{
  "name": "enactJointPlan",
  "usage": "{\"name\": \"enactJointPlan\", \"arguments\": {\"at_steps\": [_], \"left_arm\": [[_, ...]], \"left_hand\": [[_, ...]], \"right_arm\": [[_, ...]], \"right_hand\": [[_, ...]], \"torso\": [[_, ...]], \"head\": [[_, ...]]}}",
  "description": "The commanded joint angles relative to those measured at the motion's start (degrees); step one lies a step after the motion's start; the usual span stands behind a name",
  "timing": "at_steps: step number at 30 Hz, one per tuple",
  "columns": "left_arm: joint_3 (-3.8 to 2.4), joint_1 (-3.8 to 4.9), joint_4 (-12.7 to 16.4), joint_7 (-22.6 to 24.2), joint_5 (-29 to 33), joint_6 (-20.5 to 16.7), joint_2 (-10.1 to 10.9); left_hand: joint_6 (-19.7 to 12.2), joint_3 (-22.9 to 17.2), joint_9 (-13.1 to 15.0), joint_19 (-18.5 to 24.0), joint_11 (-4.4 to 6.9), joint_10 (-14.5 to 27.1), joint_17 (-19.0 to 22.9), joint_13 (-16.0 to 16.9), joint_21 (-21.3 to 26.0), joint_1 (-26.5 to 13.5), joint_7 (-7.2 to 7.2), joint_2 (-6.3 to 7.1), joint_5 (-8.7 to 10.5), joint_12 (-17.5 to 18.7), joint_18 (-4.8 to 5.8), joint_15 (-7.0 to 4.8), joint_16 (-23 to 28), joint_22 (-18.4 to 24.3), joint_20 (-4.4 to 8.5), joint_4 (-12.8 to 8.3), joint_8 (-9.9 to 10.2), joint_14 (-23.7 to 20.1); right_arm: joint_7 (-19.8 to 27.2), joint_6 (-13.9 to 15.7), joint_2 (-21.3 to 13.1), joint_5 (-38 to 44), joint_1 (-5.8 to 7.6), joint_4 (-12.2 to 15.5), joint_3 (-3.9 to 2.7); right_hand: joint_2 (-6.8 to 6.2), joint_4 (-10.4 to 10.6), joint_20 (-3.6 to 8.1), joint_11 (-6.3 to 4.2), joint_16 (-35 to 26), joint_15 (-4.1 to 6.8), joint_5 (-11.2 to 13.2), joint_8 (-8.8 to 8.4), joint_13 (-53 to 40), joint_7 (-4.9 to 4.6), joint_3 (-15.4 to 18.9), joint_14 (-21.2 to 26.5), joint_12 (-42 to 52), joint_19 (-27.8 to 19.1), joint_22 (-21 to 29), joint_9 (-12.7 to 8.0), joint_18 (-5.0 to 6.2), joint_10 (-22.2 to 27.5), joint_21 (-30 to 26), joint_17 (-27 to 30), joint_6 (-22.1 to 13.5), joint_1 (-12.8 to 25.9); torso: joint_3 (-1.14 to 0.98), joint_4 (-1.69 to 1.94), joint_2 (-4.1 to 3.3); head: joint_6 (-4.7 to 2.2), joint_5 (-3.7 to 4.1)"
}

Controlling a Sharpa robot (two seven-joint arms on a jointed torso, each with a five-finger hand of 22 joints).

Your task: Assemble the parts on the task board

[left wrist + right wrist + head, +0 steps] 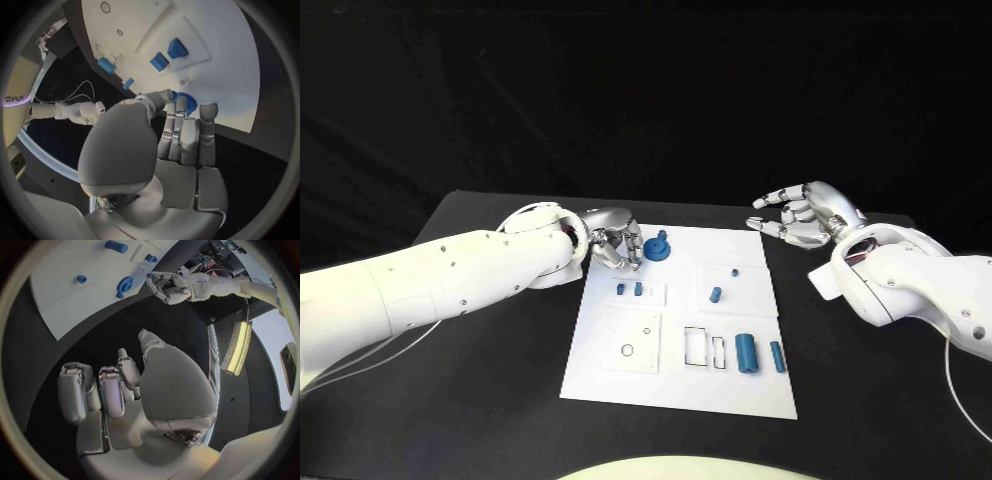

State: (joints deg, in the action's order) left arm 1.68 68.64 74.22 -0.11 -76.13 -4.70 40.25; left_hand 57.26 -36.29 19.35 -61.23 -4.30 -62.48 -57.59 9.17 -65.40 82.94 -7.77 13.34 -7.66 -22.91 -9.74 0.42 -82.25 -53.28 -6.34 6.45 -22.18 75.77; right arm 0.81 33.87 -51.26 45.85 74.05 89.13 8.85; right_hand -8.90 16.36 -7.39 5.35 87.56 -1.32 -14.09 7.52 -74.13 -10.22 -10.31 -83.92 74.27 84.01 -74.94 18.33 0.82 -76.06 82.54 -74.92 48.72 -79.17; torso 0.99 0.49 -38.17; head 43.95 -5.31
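Black bench (473, 400), black backdrop behind it; your white task board (682, 320) lies mid-bench, long axis running away from the robot.

Left to right:

- Left hand (610, 245) sits at the board's far left corner, fingers (181, 135) together and extended, tips pinching a small blue part, left of the round one. The round part stands upright, a stub pointing up from a disc base, near the far edge.
- Two small blue parts (629, 289) side by side on a raised white pad, left of centre, each long axis running near-to-far.
- Two small blue pegs (715, 295) on the right-hand pad, roughly the same axis.
- Two blue cylinders at the near right: a thicker one (747, 353) and a thinner one (777, 356), lying flat, parallel, long axes near-to-far, just beside each other.
- Outlined slots near them, plus an oval hole on the left panel.
- Right hand (798, 218) hangs above the bench just off the board's far right corner, fingers apart and loosely curled, holding nothing.

You've got eight blue parts counted, two hands, one board.
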Motion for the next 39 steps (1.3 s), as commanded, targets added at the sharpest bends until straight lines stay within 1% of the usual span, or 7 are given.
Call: {"name": "enactJointPlan", "arguments": {"at_steps": [1, 9, 15, 18, 24, 27, 39], "left_arm": [[-0.05, 0.01, -0.1, -1.6, 0.1, 4.7, -0.1], [-0.04, 0.01, -1.1, -2.4, -0.7, 5.9, -0.8], [0.1, 0.0, -2.0, -2.6, -1.3, 6.3, -1.4], [0.13, -0.01, -2.3, -2.7, -1.5, 6.2, -1.7], [0.16, -0.01, -2.7, -2.7, -1.8, 5.6, -2.0], [0.17, -0.01, -2.8, -2.7, -1.9, 5.5, -2.2], [0.19, -0.03, -3.7, -2.8, -2.1, 6.3, -2.8]], "left_hand": [[0.2, 0.1, 0.9, 0.1, 0.06, -0.3, 0.1, -0.1, 0.1, -0.4, 0.02, -0.02, -0.02, 0.3, 0.91, 0.14, -0.2, 0.1, 0.04, -0.4, 0.1, 0.2], [0.2, 0.1, 0.9, 0.1, 0.05, -0.3, 0.1, -0.1, 0.1, -0.4, 0.01, -0.04, 0.0, 0.4, 0.92, 0.15, -0.2, 0.0, 0.03, -0.4, 0.2, 0.2], [0.2, 0.0, 0.9, 0.2, 0.05, -0.3, 0.1, -0.1, 0.1, -0.4, 0.01, -0.07, 0.01, 0.5, 0.92, 0.16, -0.2, 0.1, 0.02, -0.4, 0.2, 0.2], [0.2, 0.0, 0.9, 0.2, 0.05, -0.3, 0.2, -0.1, 0.1, -0.4, 0.01, -0.08, 0.01, 0.6, 0.91, 0.16, -0.2, 0.1, 0.01, -0.4, 0.3, 0.2], [0.2, 0.0, 0.9, 0.2, 0.04, -0.3, 0.3, -0.1, 0.2, -0.4, 0.0, -0.08, 0.01, 0.6, 0.89, 0.17, -0.1, 0.1, 0.01, -0.4, 0.3, 0.1], [0.2, 0.0, 0.9, 0.2, 0.03, -0.4, 0.2, -0.1, 0.1, -0.4, -0.01, -0.1, 0.01, 0.7, 0.9, 0.17, -0.1, 0.1, 0.01, -0.5, 0.3, 0.1], [0.2, 0.0, 0.9, 0.3, 0.02, -0.4, 0.4, -0.1, 0.2, -0.3, -0.03, -0.17, 0.02, 0.8, 0.88, 0.18, -0.1, 0.1, 0.0, -0.6, 0.4, 0.0]], "right_arm": [[0.3, -0.5, 0.0, 0.4, -0.03, 0.1, 0.0], [0.3, -0.5, 0.1, 0.4, -0.03, 0.1, 0.0], [0.3, -0.5, 0.1, 0.4, -0.02, 0.1, -0.01], [0.3, -0.5, 0.1, 0.4, -0.02, 0.1, -0.01], [0.3, -0.5, 0.1, 0.4, -0.02, 0.1, -0.01], [0.3, -0.5, 0.1, 0.4, -0.02, 0.1, -0.01], [0.3, -0.6, 0.1, 0.4, -0.02, 0.1, -0.01]], "right_hand": [[-0.22, 0.1, 0.55, -0.08, -0.2, 0.42, -0.4, 0.31, -0.1, 0.0, -0.4, -4.5, -0.2, 1.9, -10.1, -0.1, 1.15, 0.1, -0.4, -9.0, 0.3, 0.4], [-0.22, 0.1, 0.55, -0.08, -0.2, 0.42, -0.4, 0.31, -0.1, 0.0, -0.4, -4.5, -0.2, 1.9, -10.1, -0.1, 1.15, 0.1, -0.4, -9.0, 0.3, 0.4], [-0.27, 0.1, 0.57, -0.1, -0.3, 0.44, -0.3, 0.35, 0.1, 0.02, -0.5, -4.5, -0.3, 1.8, -10.0, -0.1, 1.18, 0.2, -0.5, -8.9, 0.3, 0.4], [-0.27, 0.1, 0.57, -0.1, -0.3, 0.44, -0.3, 0.35, 0.1, 0.02, -0.5, -4.5, -0.3, 1.8, -10.0, -0.1, 1.18, 0.2, -0.5, -8.9, 0.3, 0.4], [-0.27, 0.1, 0.57, -0.1, -0.3, 0.44, -0.3, 0.35, 0.1, 0.02, -0.5, -4.5, -0.3, 1.8, -10.0, -0.1, 1.18, 0.2, -0.5, -8.9, 0.3, 0.4], [-0.27, 0.1, 0.57, -0.1, -0.3, 0.44, -0.3, 0.35, 0.1, 0.02, -0.5, -4.5, -0.3, 1.8, -10.0, -0.1, 1.18, 0.2, -0.5, -8.9, 0.3, 0.4], [-0.27, 0.1, 0.57, -0.1, -0.3, 0.44, -0.3, 0.35, 0.1, 0.02, -0.5, -4.5, -0.3, 1.8, -10.0, -0.1, 1.18, 0.2, -0.5, -8.9, 0.3, 0.4]], "torso": [[0.06, -0.06, -0.06], [0.01, -0.05, -0.02], [-0.04, -0.1, -0.08], [0.0, -0.15, -0.09], [-0.04, -0.12, -0.04], [-0.01, -0.1, -0.06], [0.03, -0.11, -0.04]], "head": [[0.03, -0.08], [0.11, -0.24], [0.13, -0.32], [0.14, -0.32], [0.13, -0.27], [0.16, -0.24], [0.21, -0.18]]}}
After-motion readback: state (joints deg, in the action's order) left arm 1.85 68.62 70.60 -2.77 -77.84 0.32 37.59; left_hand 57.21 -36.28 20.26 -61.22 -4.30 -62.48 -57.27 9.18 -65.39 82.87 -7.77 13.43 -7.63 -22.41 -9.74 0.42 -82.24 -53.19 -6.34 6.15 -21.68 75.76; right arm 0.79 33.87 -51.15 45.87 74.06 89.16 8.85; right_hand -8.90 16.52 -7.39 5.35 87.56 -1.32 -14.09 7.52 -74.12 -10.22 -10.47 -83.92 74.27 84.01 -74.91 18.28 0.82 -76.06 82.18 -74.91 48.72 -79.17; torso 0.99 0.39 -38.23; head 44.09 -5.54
